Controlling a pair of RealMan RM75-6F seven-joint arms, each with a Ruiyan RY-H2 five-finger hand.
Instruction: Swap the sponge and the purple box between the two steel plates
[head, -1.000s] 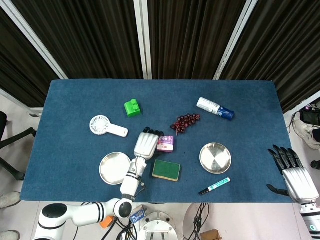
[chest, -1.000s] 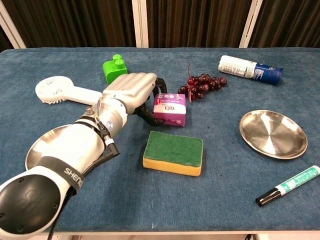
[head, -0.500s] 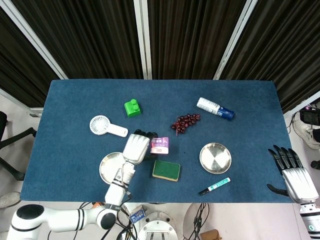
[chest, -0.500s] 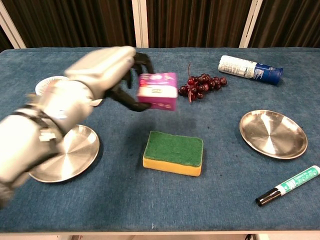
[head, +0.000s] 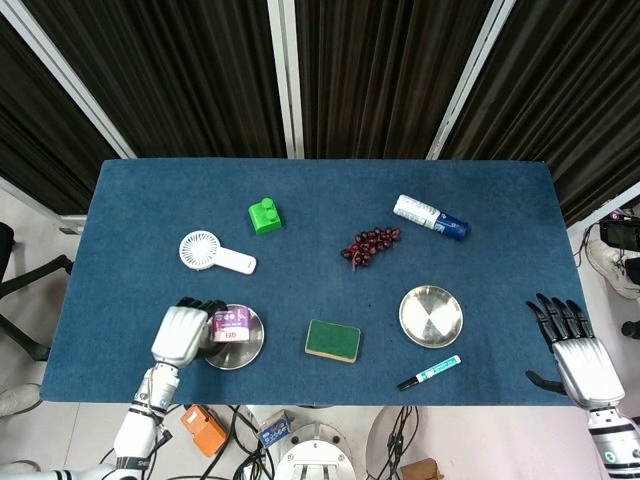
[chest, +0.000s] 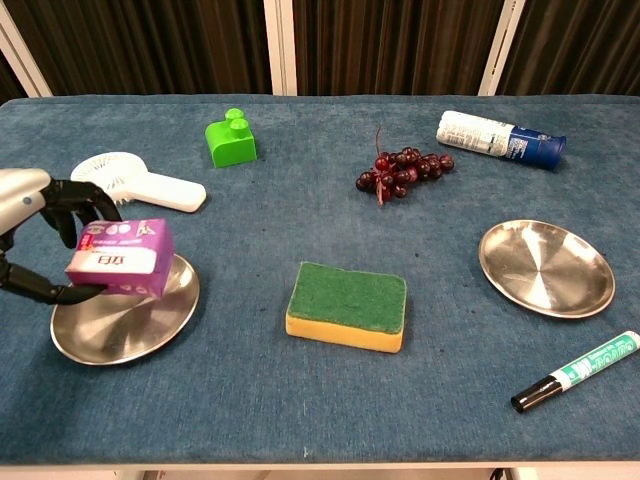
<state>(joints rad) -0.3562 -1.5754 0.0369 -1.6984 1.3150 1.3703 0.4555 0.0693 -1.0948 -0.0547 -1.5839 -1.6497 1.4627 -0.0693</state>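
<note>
My left hand (head: 180, 333) (chest: 30, 215) grips the purple box (head: 230, 326) (chest: 121, 258) and holds it just above the left steel plate (head: 246, 348) (chest: 125, 325). The green-topped yellow sponge (head: 333, 340) (chest: 347, 305) lies on the blue cloth between the two plates. Nothing lies in the right steel plate (head: 431, 316) (chest: 546, 267). My right hand (head: 580, 345) hangs open off the table's right edge and holds nothing; only the head view shows it.
A white hairbrush and a green block (head: 265, 215) (chest: 231, 139) lie behind the left plate. Grapes (head: 370, 243) (chest: 404, 168) and a white-and-blue bottle (head: 430, 217) (chest: 500, 137) lie further back. A green marker (head: 429, 372) (chest: 578, 371) is near the front edge.
My left hand lifted the purple box from beside the sponge and carried it leftward and toward the front, over the left plate. The right hand barely moved.
</note>
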